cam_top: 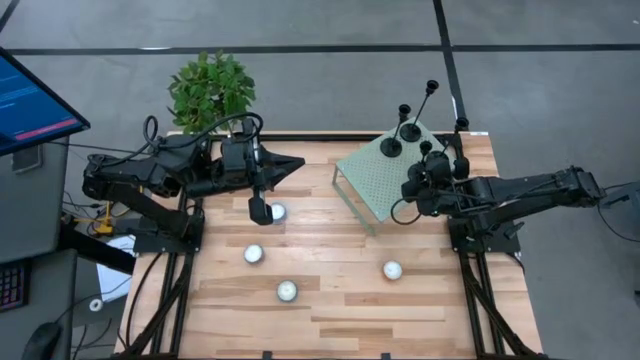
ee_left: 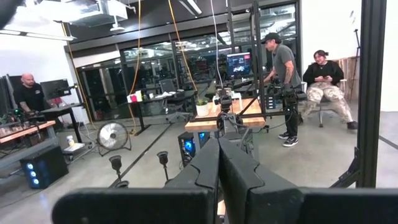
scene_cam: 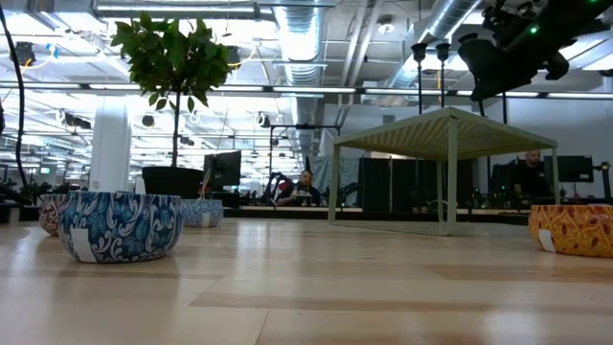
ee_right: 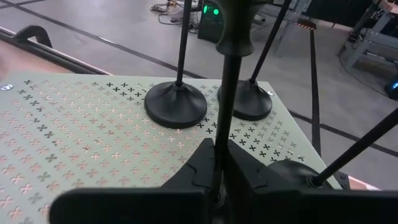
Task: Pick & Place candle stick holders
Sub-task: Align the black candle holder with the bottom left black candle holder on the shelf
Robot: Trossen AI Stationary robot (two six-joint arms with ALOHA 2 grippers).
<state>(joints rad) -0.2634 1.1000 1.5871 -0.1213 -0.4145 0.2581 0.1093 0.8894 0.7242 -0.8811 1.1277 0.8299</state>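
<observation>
so the right claw [ee_right: 221, 163] is clamped on the thin stem of one candle stick holder [ee_right: 229, 93], up on the pale green perforated stand [cam_top: 375, 178] at the tabletop's [cam_top: 330, 290] far right. Gripping low on the stem probably keeps it upright for the lift. Two more holders [ee_right: 176, 102] stand just beyond it on the stand. The left claw [ee_left: 217, 168] is clenched on nothing, parked over the far left by the plant [cam_top: 210, 88], with white tealights [cam_top: 254, 254] scattered across the middle

A pale green stand [scene_cam: 448, 129] sits far back on the table [scene_cam: 306, 287], a patterned blue bowl [scene_cam: 120, 226] near the left edge, and an orange bowl [scene_cam: 572, 229] at the right edge.
</observation>
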